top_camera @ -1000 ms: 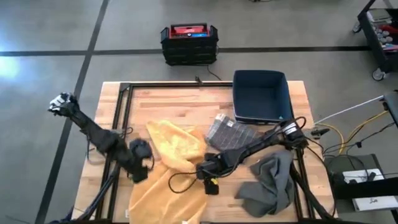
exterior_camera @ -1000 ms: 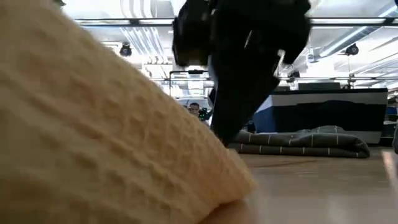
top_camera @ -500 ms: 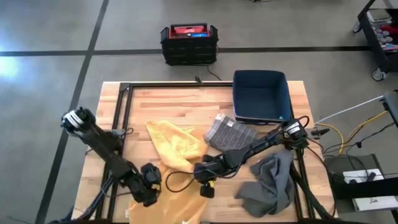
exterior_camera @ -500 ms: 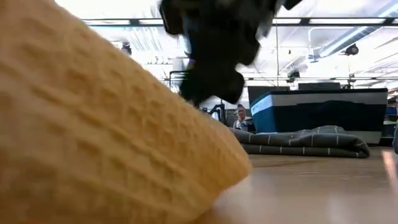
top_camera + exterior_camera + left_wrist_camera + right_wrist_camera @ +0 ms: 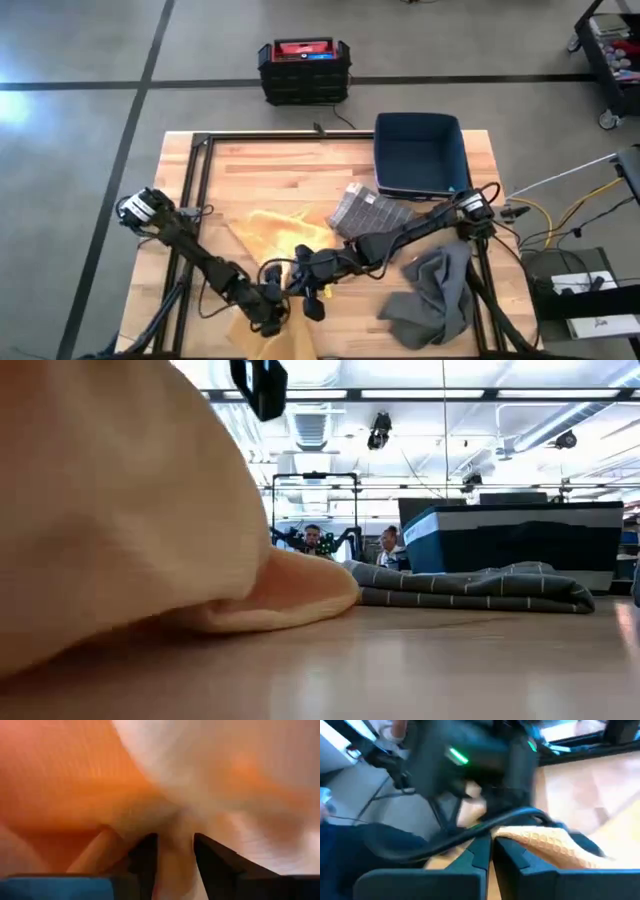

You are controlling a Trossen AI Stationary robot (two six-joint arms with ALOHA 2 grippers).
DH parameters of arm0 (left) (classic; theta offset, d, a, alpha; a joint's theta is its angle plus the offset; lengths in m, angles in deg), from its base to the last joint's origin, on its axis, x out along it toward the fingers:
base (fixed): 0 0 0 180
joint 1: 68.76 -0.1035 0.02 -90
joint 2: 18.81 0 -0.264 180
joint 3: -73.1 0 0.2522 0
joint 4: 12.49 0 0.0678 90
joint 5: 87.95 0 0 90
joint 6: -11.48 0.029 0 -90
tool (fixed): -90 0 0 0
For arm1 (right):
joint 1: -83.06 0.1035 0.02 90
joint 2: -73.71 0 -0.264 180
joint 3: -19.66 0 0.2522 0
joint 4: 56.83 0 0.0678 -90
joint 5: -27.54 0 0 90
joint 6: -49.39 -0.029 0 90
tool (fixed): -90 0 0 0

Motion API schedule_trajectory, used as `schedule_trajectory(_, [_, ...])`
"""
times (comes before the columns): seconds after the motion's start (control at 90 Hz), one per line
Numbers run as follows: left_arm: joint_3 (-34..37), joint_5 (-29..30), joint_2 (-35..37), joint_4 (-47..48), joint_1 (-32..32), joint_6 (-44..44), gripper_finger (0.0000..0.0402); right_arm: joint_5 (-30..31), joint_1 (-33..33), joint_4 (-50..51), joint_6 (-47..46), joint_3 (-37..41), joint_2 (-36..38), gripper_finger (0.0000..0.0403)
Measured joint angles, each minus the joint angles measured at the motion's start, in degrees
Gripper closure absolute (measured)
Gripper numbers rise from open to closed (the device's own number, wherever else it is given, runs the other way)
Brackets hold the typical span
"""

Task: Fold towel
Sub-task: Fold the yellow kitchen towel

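Left gripper [image 5: 268, 318] was swung in beside the right gripper [image 5: 300, 284] at the table's [image 5: 300, 170] near edge. Yellow towel [image 5: 270, 235] was pinched by the right gripper only, bunched behind them; fold judged mid-stroke.

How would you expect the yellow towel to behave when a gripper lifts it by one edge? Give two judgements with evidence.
Probably floppy: the yellow towel lies crumpled in soft folds, and the low view shows it sagging in a rounded heap. Probably easy to grip rather than slippery: its waffle-textured weave shows beside the right gripper, whose fingers look shut on its edge.
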Motion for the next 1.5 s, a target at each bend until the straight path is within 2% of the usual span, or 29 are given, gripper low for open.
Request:
schedule_trajectory(0.144, [-9.6, 1.17, 8.75, 27.99, 5.8, -9.32, 0.0309, 0.51, -0.75, 1.47, 2.58, 0.2, -0.26, 0.0403])
schedule_trajectory(0.256, [-12.75, 7.07, 13.52, 37.54, 9.91, -13.32, 0.0319, 2.29, -1.2, 1.16, 4.02, 0.46, -0.49, 0.0403])
schedule_trajectory(0.378, [-14.12, 7.79, 19.9, 40.84, 11.88, -14.24, 0.0325, 3.88, -2.32, -4.91, 5.49, 0.25, -0.24, 0.0403])
schedule_trajectory(0.456, [-14.01, 8.08, 23.43, 43.59, 11.83, -16.45, 0.0322, 3.91, -2.85, -12.86, 6.44, 0.08, -1.8, 0.0403])
schedule_trajectory(0.544, [-13.98, 8.87, 27.33, 45.24, 11.72, -17.14, 0.0316, 3.39, -3.8, -17.55, 7.49, -2.9, -4.82, 0.0403])
schedule_trajectory(0.633, [-13.98, 11.93, 30.58, 47.65, 11.84, -17.28, 0.0312, 3.54, -5.33, -17.14, 8.98, -8.67, -9.12, 0.0403])
schedule_trajectory(0.833, [-13.98, 21.22, 35.86, 51.23, 11.82, -17.15, 0.0316, 3.88, -7.79, -14.31, 9.96, -26.21, -23.91, 0.0403])
schedule_trajectory(1.011, [-13.96, 25.15, 37.41, 53.18, 11.76, -15.74, 0.0325, 4.65, -9.82, -5.65, 9.51, -43.1, -35.92, 0.0402])
schedule_trajectory(1.056, [-13.95, 25.56, 37.38, 53.74, 11.76, -15.68, 0.0326, 4.66, -10.34, -4.5, 7.88, -44.23, -37.82, 0.0399])
schedule_trajectory(1.1, [-13.93, 25.64, 37.23, 53.79, 11.77, -15.68, 0.0325, 4.42, -10.86, -5.37, 5.82, -42.5, -38.12, 0.0391])
schedule_trajectory(1.278, [-12.89, 25.58, 35.36, 54.19, 11.82, -15.64, 0.0318, -0.8, -12.33, 5.79, 3.13, -42.78, -35.76, 0.0318])
schedule_trajectory(1.422, [-10.67, 25.13, 33.75, 53.88, 11.86, -16.95, 0.0311, -4.94, -12.36, 15.41, 8.21, -44.05, -30.64, 0.0242])
schedule_trajectory(1.5, [-8.76, 22.85, 32.54, 53.03, 11.79, -17.95, 0.0307, -4.98, -11.77, 25.31, 11.72, -44.03, -26.74, 0.0209])
